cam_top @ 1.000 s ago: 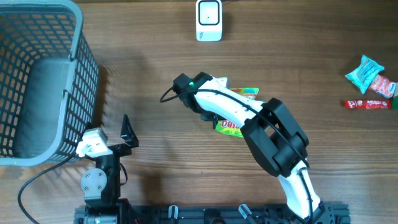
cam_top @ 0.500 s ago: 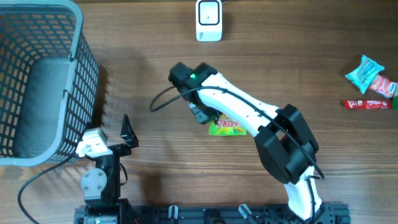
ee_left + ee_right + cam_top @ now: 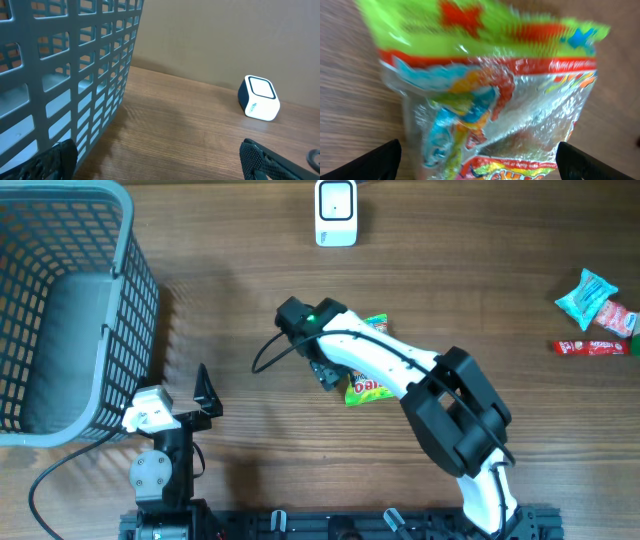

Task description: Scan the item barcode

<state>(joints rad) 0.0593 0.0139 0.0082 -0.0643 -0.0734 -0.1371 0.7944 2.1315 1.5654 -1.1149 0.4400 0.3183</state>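
The item is a crinkly candy bag (image 3: 368, 386) with a green top and a clear window. It lies on the wooden table, mostly under my right arm. In the right wrist view the candy bag (image 3: 485, 95) fills the frame, blurred. My right gripper (image 3: 477, 165) is open just above it, its black fingertips (image 3: 375, 160) wide apart at either side of the bag. Overhead, the right gripper (image 3: 326, 370) sits at the bag's left edge. The white barcode scanner (image 3: 336, 212) stands at the far edge and also shows as the scanner (image 3: 258, 97). My left gripper (image 3: 176, 402) is open and empty near the front.
A grey mesh basket (image 3: 140, 280) fills the left side, and the basket wall (image 3: 75, 65) stands close beside my left gripper (image 3: 160, 162). A teal snack packet (image 3: 585, 295) and a red bar (image 3: 590, 347) lie at the far right.
My right gripper's jaws have opened, letting go of the candy bag, which now lies on the table. The right wrist swung a little. The left arm has not moved.
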